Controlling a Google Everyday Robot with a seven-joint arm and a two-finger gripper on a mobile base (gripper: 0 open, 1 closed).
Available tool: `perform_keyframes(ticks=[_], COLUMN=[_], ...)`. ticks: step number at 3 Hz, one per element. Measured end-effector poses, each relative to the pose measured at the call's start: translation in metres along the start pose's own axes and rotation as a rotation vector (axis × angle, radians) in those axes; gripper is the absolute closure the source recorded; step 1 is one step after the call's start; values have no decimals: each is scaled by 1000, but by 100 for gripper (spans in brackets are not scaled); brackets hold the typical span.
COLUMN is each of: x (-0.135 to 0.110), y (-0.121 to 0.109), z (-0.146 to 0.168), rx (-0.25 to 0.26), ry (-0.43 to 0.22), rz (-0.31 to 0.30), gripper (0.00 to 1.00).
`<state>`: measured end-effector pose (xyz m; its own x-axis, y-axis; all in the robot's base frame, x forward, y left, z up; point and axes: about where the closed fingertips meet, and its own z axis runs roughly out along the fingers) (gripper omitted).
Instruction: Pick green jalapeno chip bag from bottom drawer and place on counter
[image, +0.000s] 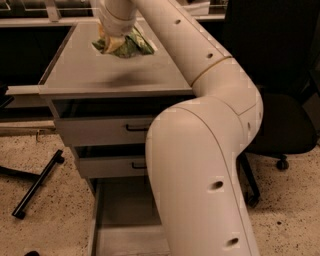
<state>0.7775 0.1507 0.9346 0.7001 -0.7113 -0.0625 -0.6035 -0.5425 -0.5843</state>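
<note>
My gripper (118, 39) is at the end of the white arm, above the front half of the counter (90, 75). It is shut on the green jalapeno chip bag (131, 46), a crumpled green bag that hangs just above the counter and casts a shadow on it. The bottom drawer (120, 220) stands pulled open at the foot of the cabinet, partly hidden by my arm; the part that shows is bare grey. The cream bowl is hidden behind the bag and gripper.
Two shallower drawers with black handles (136, 128) sit shut above the bottom drawer. A black office chair (285, 125) stands to the right of the cabinet. A black bar (37, 184) lies on the speckled floor at left. My arm's elbow fills the foreground.
</note>
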Motion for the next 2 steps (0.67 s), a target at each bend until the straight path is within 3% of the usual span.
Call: perform_keyframes(ticks=[1, 2], x=[5, 5], y=[39, 44], z=[18, 23], rx=[-72, -84], ry=[-53, -56], rz=[109, 117], gripper=[100, 81])
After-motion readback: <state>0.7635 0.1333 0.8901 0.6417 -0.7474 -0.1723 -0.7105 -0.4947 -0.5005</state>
